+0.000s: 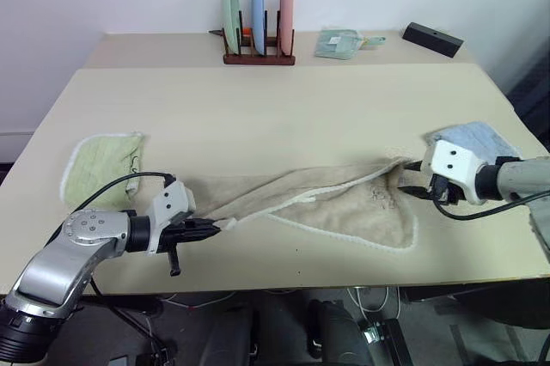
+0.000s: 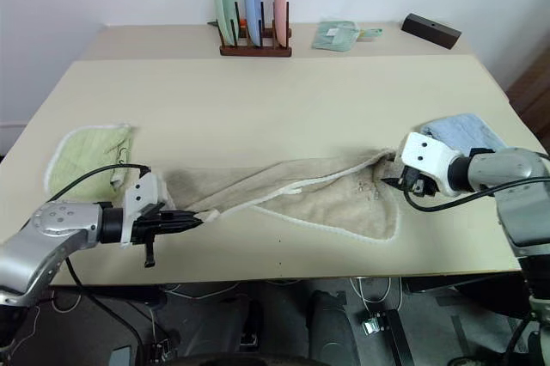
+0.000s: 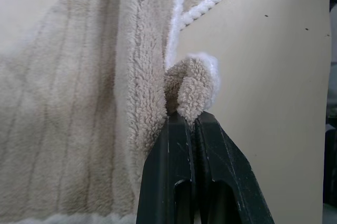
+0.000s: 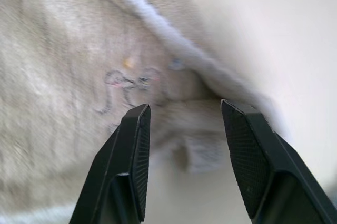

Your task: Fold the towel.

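Beige towel lies stretched across the near part of a pale wooden table, bunched and twisted w/ white piped edging showing along its near side. Left gripper, at the towel's left end near the table's front edge, is clamped tight on a small rolled corner of the towel; left wrist view shows the two black fingers pressed together w/ a curl of terry fabric pinched at their tips. Right gripper sits at the towel's right end, fingers parted, nothing between them; right wrist view shows both fingers spread above the towel's small embroidered mark and the piped edge, not gripping the cloth.

Light green towel lies on the table's left side, just behind the left arm, apart from the beige one. Light blue towel sits at the right edge, just behind the right gripper.

At the table's far side: a wooden rack holding three upright plates, green, blue & pink; a pale green packet right of it; a dark box further right.
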Robot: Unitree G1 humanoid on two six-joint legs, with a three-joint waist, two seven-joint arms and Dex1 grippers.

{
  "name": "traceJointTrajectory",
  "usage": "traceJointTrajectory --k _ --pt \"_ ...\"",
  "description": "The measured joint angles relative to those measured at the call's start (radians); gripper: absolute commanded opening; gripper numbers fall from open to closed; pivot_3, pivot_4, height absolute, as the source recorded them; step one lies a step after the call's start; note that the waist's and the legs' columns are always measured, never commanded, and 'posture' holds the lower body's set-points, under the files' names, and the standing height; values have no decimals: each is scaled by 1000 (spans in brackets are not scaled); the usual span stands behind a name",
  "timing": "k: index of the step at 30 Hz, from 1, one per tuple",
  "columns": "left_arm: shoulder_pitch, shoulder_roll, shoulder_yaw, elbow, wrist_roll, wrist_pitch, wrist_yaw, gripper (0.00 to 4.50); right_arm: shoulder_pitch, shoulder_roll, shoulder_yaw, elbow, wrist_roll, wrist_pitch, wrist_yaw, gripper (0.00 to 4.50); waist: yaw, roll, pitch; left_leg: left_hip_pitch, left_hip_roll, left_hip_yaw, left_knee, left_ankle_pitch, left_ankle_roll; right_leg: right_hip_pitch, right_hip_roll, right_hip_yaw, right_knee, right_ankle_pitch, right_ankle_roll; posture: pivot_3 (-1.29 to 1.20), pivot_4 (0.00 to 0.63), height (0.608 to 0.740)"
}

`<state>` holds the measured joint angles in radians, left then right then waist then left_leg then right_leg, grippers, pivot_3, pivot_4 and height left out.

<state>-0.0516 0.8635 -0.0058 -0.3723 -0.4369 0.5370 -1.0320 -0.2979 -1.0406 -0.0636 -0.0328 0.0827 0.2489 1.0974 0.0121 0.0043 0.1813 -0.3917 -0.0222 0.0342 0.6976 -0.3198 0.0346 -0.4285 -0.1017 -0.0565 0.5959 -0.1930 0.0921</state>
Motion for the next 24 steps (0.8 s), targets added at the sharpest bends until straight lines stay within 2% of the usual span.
traceJointTrajectory --k 6,10,17,22,24 --pt "-11 -13 -17 10 11 -5 1 0 -69 1 34 106 -98 -141 -80 2229 -1 0 0 0 0 0 0 0 0 0 0 0 0 0 0 0 150 737" --pt "-14 -18 -18 12 13 -7 1 0 -148 17 115 227 -197 -254 -143 2229 -1 0 0 0 0 1 0 1 -1 0 0 0 0 0 0 0 150 737" --pt "3 -21 -17 11 14 -8 7 0 -225 109 183 355 -257 -325 -187 2229 -3 0 0 0 0 1 0 2 -3 0 0 0 0 0 0 0 150 737" --pt "19 -20 -14 7 13 -8 12 0 -245 118 200 392 -267 -358 -196 65 -1 0 0 0 0 1 0 2 -3 0 0 0 0 0 0 0 150 737" --pt "21 -20 -10 7 13 -9 13 0 -245 118 201 392 -266 -367 -190 65 -2 0 0 0 0 1 0 1 -2 0 0 0 0 0 0 0 150 737"
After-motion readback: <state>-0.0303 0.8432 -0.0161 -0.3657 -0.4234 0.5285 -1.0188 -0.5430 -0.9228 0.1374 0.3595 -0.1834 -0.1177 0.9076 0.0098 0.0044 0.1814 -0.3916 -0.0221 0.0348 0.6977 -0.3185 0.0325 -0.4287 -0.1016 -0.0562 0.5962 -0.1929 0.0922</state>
